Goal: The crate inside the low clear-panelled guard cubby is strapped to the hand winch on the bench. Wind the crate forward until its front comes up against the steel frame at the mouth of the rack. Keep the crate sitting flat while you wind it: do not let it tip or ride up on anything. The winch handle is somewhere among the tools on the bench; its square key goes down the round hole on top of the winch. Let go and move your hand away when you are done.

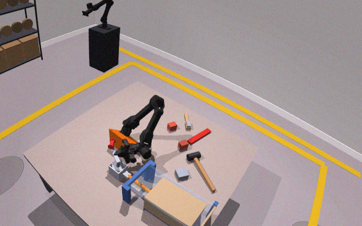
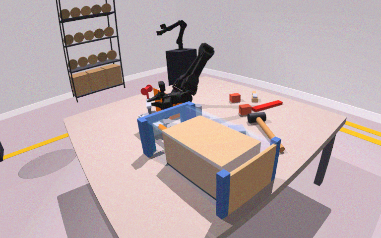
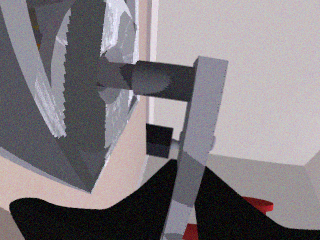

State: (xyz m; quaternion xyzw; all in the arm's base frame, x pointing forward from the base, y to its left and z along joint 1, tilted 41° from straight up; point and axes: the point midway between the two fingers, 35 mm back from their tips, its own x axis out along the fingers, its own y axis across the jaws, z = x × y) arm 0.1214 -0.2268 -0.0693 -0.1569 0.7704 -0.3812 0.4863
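Note:
My gripper (image 1: pixel 115 153) (image 2: pixel 150 102) (image 3: pixel 186 167) is shut on the flat grey arm of the winch handle (image 1: pixel 117 159) (image 3: pixel 207 100). The handle's red knob (image 1: pixel 111 143) (image 2: pixel 147 89) is up behind the fingers. Its dark shaft reaches the hub inside the grey winch (image 1: pixel 117 173) (image 3: pixel 30 130); the key's end is hidden, so its seating in the hole cannot be told. The wooden crate (image 1: pixel 177 198) (image 2: pixel 213 138) looks flat in the cubby. An orange strap (image 1: pixel 139 183) (image 2: pixel 162 127) spans the gap between its front and the blue mouth frame (image 1: pixel 139 173) (image 2: pixel 169 108).
An orange wedge-shaped body (image 1: pixel 117 135) stands beside the gripper. Right of the arm lie two red blocks (image 1: pixel 172 126) (image 1: pixel 183 144), a red bar (image 1: pixel 199 136) (image 2: pixel 267 105), a small wooden tool (image 1: pixel 186 118), a mallet (image 1: pixel 204 174) (image 2: pixel 266 128) and a grey block (image 1: pixel 182 173) near the cubby.

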